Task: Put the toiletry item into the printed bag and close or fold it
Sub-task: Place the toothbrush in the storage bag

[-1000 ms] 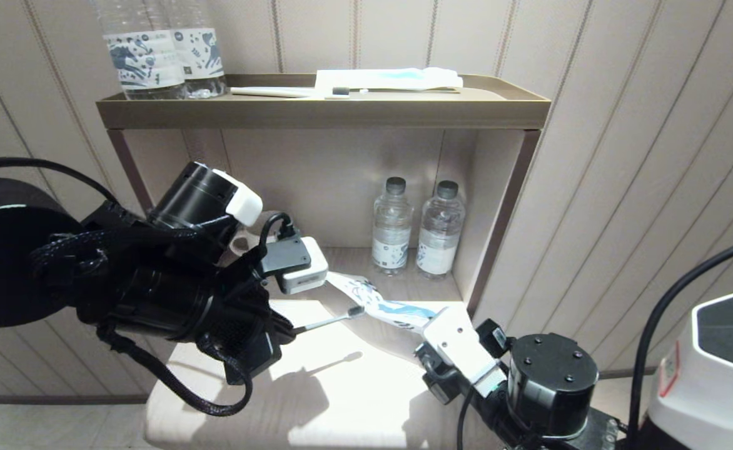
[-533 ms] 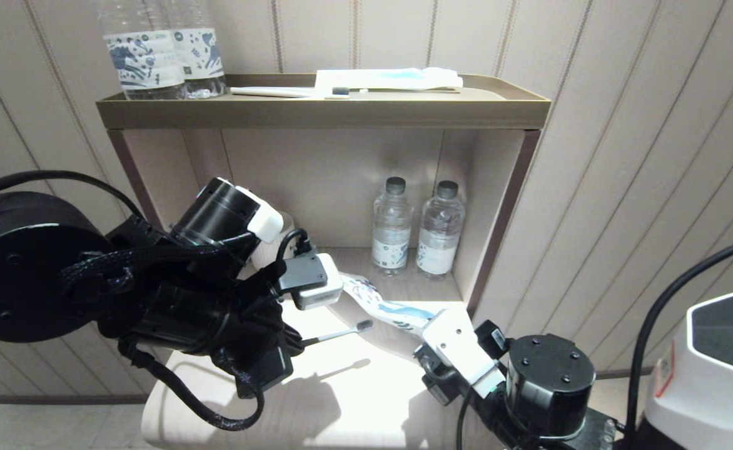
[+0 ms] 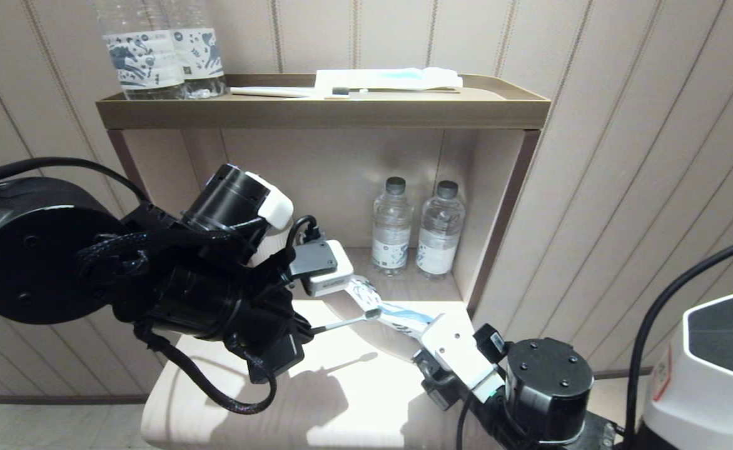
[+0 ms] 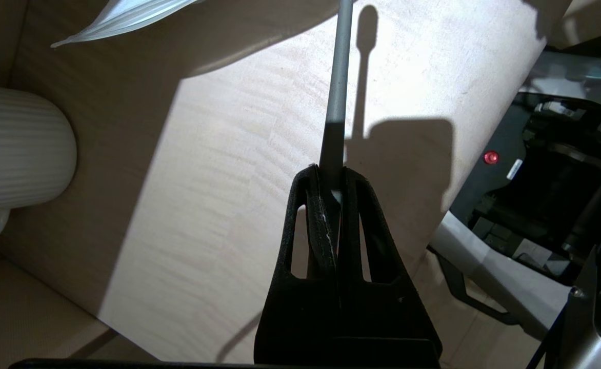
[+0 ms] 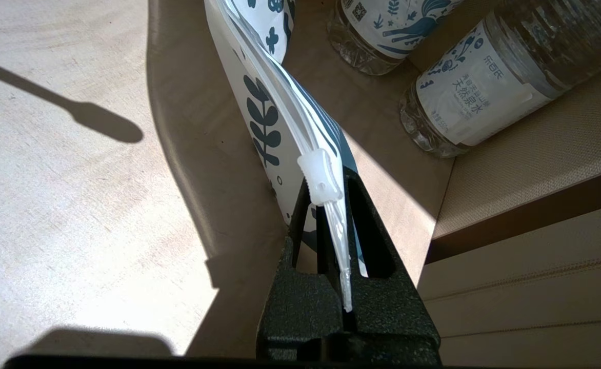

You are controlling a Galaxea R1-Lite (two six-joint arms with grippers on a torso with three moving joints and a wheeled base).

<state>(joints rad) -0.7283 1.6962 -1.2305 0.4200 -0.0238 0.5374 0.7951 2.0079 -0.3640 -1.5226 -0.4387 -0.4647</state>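
The left gripper (image 4: 331, 189) is pinched tight on the toothbrush (image 3: 348, 323), its head not yet touching the printed bag (image 3: 382, 307), which the right gripper (image 5: 331, 225) squeezes above the table (image 3: 341, 400).

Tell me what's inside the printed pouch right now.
Nothing shows inside the printed pouch, but its walls hide the interior. The right gripper pinches its seal edge. The left gripper holds the toothbrush outside, head short of the pouch.

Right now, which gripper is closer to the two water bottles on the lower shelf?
Right. The right gripper, shut on the printed bag, sits just in front of the water bottles; the left gripper, holding the toothbrush, is farther left.
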